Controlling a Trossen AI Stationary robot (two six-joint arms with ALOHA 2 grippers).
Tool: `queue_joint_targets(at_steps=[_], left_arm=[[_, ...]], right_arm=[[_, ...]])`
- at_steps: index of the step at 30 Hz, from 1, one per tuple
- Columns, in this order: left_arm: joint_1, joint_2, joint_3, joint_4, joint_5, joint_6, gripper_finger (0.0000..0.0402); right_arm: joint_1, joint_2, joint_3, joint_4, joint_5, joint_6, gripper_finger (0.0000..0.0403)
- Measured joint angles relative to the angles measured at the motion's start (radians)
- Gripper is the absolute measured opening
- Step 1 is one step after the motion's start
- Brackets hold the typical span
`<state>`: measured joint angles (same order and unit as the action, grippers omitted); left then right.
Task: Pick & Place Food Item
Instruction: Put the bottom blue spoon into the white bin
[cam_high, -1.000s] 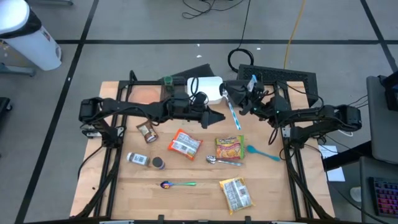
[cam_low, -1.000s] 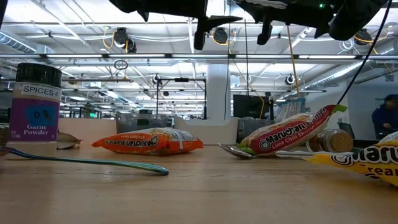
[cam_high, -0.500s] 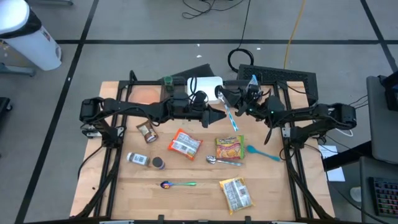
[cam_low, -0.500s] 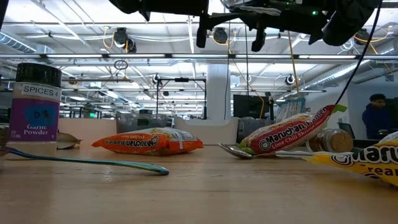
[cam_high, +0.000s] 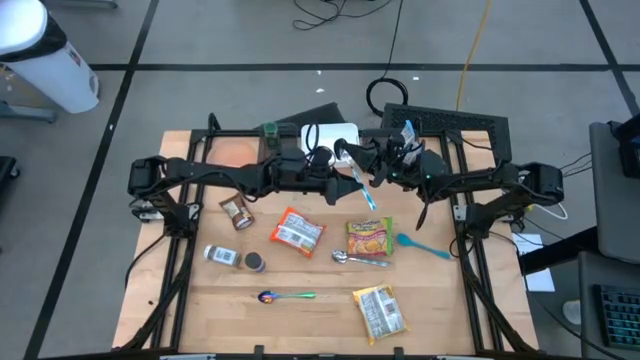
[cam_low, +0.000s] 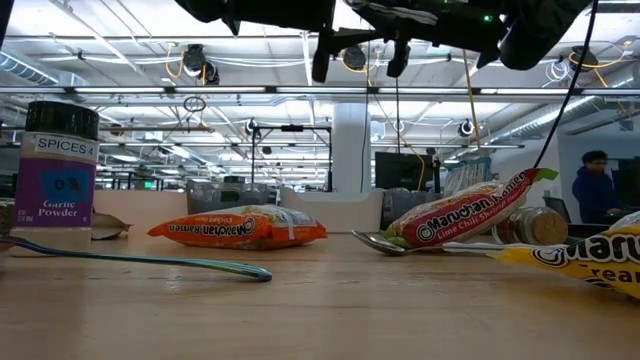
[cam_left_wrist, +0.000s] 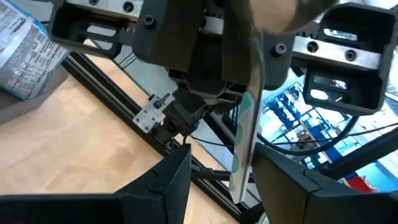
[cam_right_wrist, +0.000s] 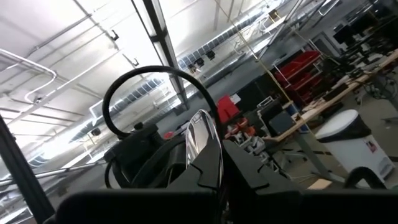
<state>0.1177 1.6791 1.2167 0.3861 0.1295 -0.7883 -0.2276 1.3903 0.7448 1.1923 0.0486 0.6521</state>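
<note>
Near edge of bench (cam_high: 200, 320): ramen pack (cam_high: 380, 312) lies flat. Colourful spoon (cam_high: 285, 296) beside it. Middle: two more ramen packs (cam_high: 297, 231), (cam_high: 369, 238), silver spoon (cam_high: 358, 259), teal spoon (cam_high: 422, 245), spice jars (cam_high: 222, 257). Nobody touching food yet. Far side, up in air: right fingers (cam_high: 350, 160) pinched tight on spoon with blue handle (cam_high: 364, 187). Left fingers (cam_high: 352, 185) half apart, handle between them, looks like handover. White tray (cam_high: 325, 138) behind. Food picking looks not started; all left to do.

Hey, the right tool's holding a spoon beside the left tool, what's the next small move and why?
Probably close the left tool on the blue-handled metal spoon: its handle hangs between the open fingers, while the right tool grips the bowl end.
</note>
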Motion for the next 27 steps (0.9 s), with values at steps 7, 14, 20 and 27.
queue_joint_targets(at_steps=[7, 14, 20, 27], left_arm=[[-0.001, 0.0, 0.0, 0.006, -0.014, 0.021, 0.0137], [0.003, 0.0, 0.0, 0.01, -0.018, 0.033, 0.0061], [0.007, 0.0, 0.0, 0.005, -0.021, 0.032, 0.0019], [0.008, 0.0, 0.0, 0.005, -0.021, 0.045, 0.0019]], right_arm=[[0.0, 0.0, 0.0, -0.001, 0.003, 0.001, 0.0], [0.0, 0.0, 0.0, -0.006, 0.007, 0.0, 0.0], [0.0, 0.0, 0.0, -0.005, 0.006, -0.002, 0.0], [0.0, 0.0, 0.0, -0.006, 0.002, -0.001, 0.0]])
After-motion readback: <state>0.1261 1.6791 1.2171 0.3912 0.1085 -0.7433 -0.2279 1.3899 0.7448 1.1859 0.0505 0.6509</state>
